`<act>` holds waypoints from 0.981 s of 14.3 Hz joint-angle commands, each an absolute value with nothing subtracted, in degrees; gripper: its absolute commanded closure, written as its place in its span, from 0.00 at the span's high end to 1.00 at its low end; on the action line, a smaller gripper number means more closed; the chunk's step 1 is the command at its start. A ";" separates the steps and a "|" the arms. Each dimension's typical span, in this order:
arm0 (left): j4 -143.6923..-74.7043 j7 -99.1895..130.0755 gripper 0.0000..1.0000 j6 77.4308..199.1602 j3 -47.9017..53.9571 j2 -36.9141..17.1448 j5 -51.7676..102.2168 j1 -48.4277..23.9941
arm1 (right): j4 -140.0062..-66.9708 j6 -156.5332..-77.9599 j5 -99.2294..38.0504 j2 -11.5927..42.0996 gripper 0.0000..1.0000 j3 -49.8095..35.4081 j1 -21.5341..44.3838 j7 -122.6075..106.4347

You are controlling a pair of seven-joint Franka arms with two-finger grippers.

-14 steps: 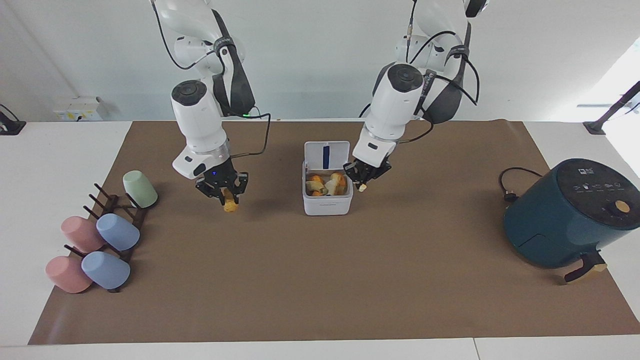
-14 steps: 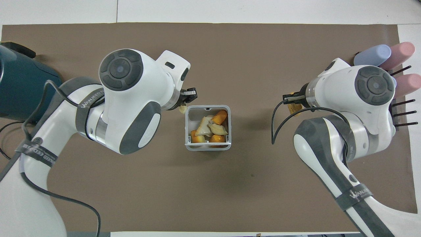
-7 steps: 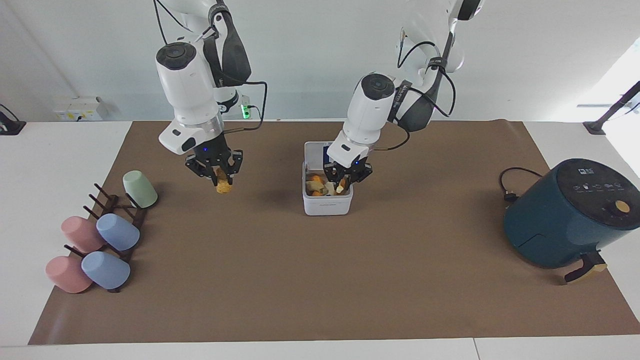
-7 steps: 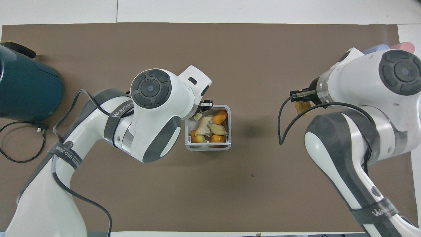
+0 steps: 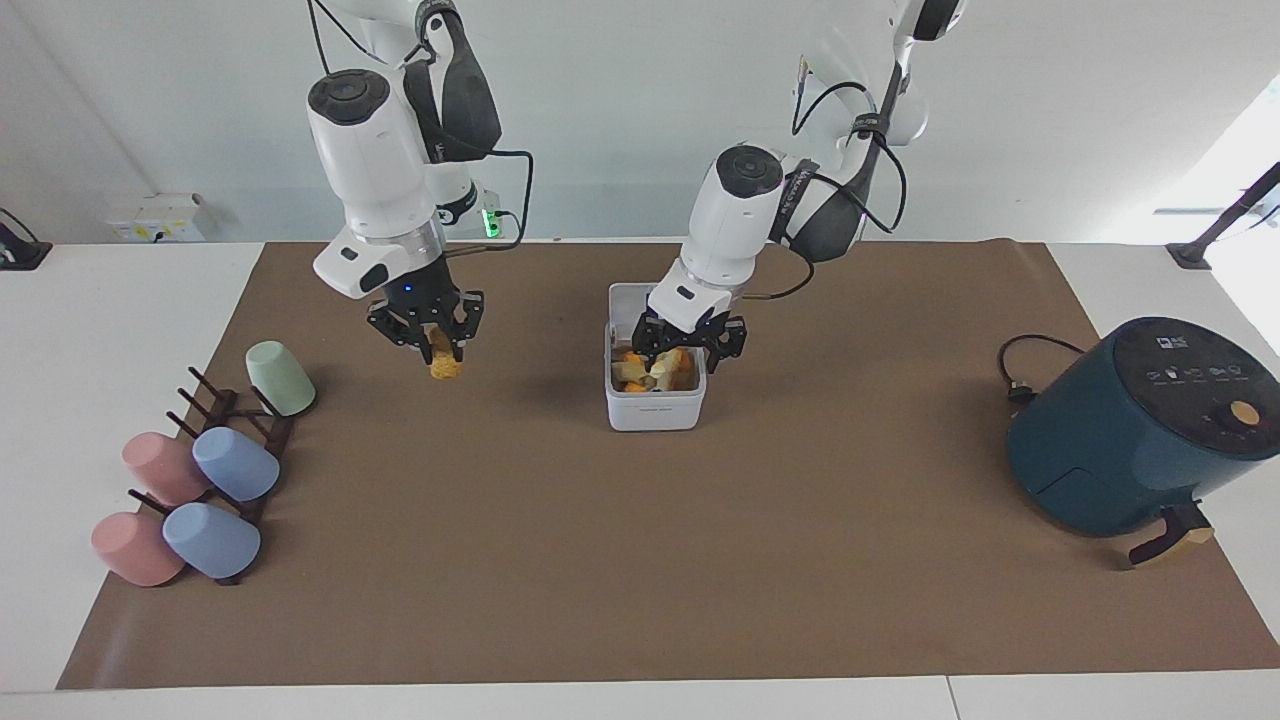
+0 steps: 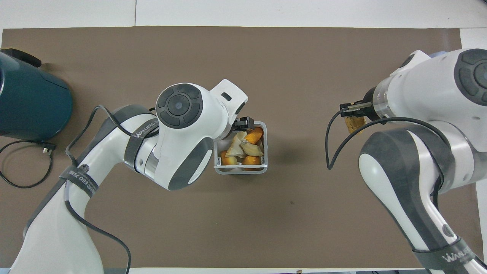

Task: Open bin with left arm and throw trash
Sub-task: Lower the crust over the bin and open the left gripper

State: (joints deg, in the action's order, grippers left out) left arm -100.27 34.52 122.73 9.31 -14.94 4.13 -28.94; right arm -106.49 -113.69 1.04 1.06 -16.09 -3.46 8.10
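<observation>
Table: white top under a brown mat; pale wall at the robots' end
Cups: pastel cups on a dark rack at the right arm's end; pink, blue, green
Right gripper: right gripper raised over bare mat between rack and bin; fingers closed on an orange-brown scrap that hangs below them; same scrap seen from above
Bin: white bin mid-mat, about midway between the two arms; lid swung up on the side nearer the robots; partly hidden by the left gripper
Trash in bin: trash, pale yellow and orange pieces heaped inside, up to the rim
Left gripper: left gripper low over the bin's mouth, just above the heap; fingers spread apart; nothing held between them
Fryer: dark teal fryer at the left arm's end, well apart from the bin; its black cord lies on the mat beside it
</observation>
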 commanded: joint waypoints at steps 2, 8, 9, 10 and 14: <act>-101.34 33.57 1.00 123.22 8.44 -14.06 5.45 -29.88 | -106.44 -113.47 -0.96 0.70 0.00 -16.61 -3.52 10.19; -100.47 33.49 1.00 123.05 8.44 -14.06 5.54 -29.53 | -106.61 -113.64 -0.97 0.44 0.00 -16.96 -2.56 12.13; -99.41 33.31 1.00 122.00 8.35 -13.80 5.80 -28.57 | -106.61 -113.90 -1.05 0.44 0.00 -17.05 -2.46 13.17; -97.14 33.05 1.00 119.21 8.18 -13.71 6.06 -26.39 | -106.61 -114.25 -1.66 0.53 0.00 -17.14 -2.37 15.36; -89.22 24.54 1.00 104.97 7.47 -12.84 5.19 -18.48 | -106.79 -120.83 -3.69 1.75 0.00 -18.28 2.18 26.07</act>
State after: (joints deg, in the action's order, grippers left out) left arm -91.96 28.83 111.04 7.70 -13.77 4.37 -21.73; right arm -106.51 -117.77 -2.86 1.21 -17.77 0.12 20.75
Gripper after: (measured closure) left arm 0.000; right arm 0.643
